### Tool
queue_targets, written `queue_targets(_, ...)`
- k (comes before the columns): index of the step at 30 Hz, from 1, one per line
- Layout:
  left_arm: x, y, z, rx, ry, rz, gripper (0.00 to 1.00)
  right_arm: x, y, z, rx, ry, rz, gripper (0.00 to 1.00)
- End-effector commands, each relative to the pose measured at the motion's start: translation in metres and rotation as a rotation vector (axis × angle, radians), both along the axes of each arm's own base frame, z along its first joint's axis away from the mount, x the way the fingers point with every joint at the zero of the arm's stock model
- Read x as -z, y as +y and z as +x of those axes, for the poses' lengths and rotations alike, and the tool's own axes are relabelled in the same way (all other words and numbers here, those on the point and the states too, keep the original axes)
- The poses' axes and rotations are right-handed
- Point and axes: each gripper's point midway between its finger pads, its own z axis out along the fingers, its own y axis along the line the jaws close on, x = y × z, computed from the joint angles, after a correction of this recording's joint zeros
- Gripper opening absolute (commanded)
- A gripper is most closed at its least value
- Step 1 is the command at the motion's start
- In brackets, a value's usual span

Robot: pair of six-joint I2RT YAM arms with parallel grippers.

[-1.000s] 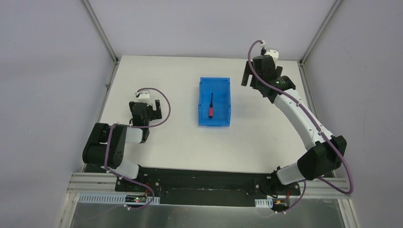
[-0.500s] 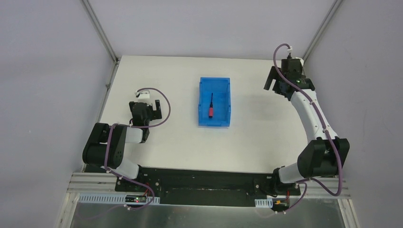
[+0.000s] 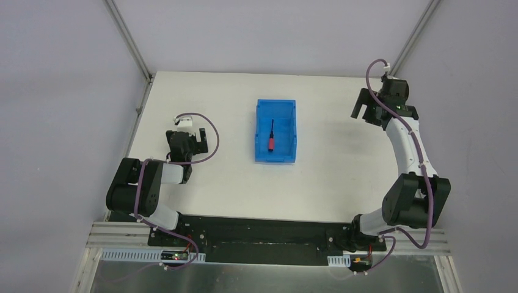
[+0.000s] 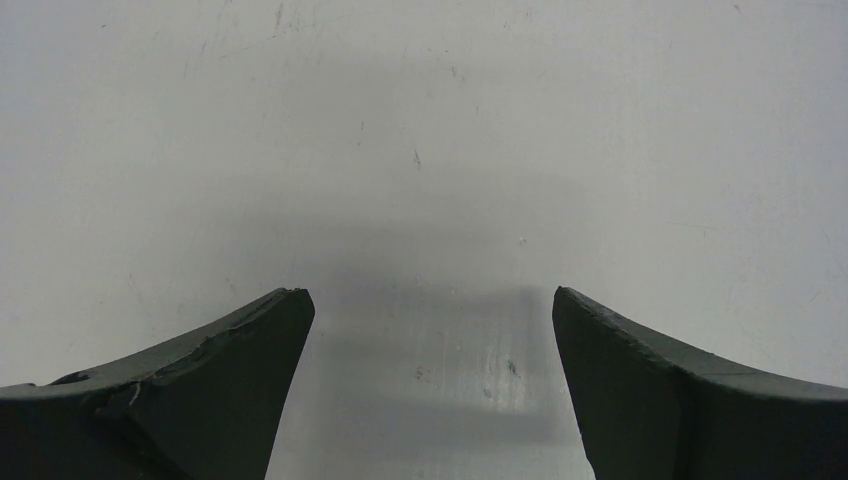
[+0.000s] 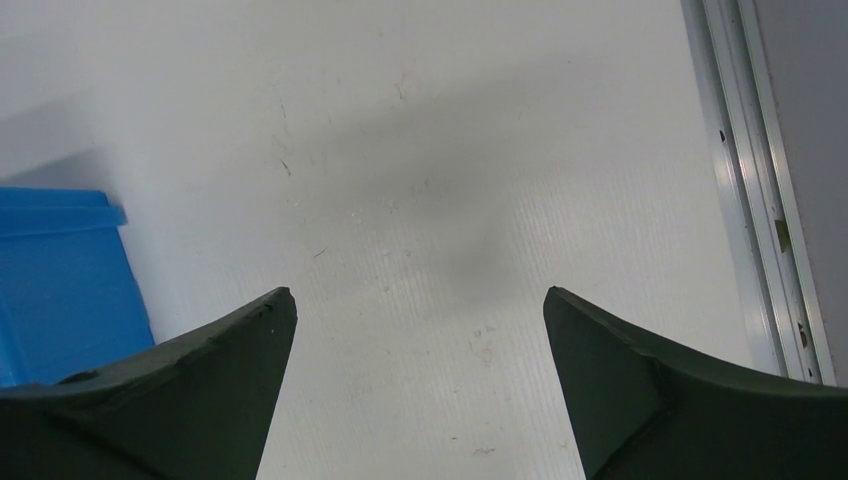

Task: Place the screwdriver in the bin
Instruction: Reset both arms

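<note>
White flat counter inside grey-walled enclosure is carrying a bright blue rectangular plastic bin at centre. Small red-handled screwdriver with thin black shaft is lying inside the bin on its floor, shaft pointing far side. Right end effector is hovering released, empty, over bare counter beside aluminium rail, well apart from the bin. Left end effector is hanging released, empty, close over counter at left.

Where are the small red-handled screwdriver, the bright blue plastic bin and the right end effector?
Small red-handled screwdriver (image 3: 270,135): top external view, where shaft meets handle.
Bright blue rectangular plastic bin (image 3: 294,131): top external view, right wall.
Right end effector (image 5: 417,294): right wrist view, midway between open fingertips.
</note>
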Motion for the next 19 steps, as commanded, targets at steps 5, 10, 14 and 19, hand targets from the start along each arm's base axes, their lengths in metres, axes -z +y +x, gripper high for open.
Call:
queue_targets(5,-0.0131,0.0023,0.0048,-0.004,-0.047,-0.012,0.99,0.0056,0.0026,0.0125,-0.120,-0.031,0.025,0.98)
queue_targets(10,-0.0123,0.0023,0.0045,-0.004,-0.044,-0.012,0.99,0.0042,0.0042,0.0138,-0.132,-0.044,0.027,0.98)
queue_targets(14,-0.0127,0.0023,0.0047,-0.004,-0.046,-0.012,0.99,-0.0004,0.0049,0.0136,-0.136,-0.067,0.024,0.98)
queue_targets(19,-0.0129,0.0024,0.0048,-0.005,-0.046,-0.012,0.99,-0.0029,0.0049,0.0127,-0.134,-0.073,0.024,0.98)
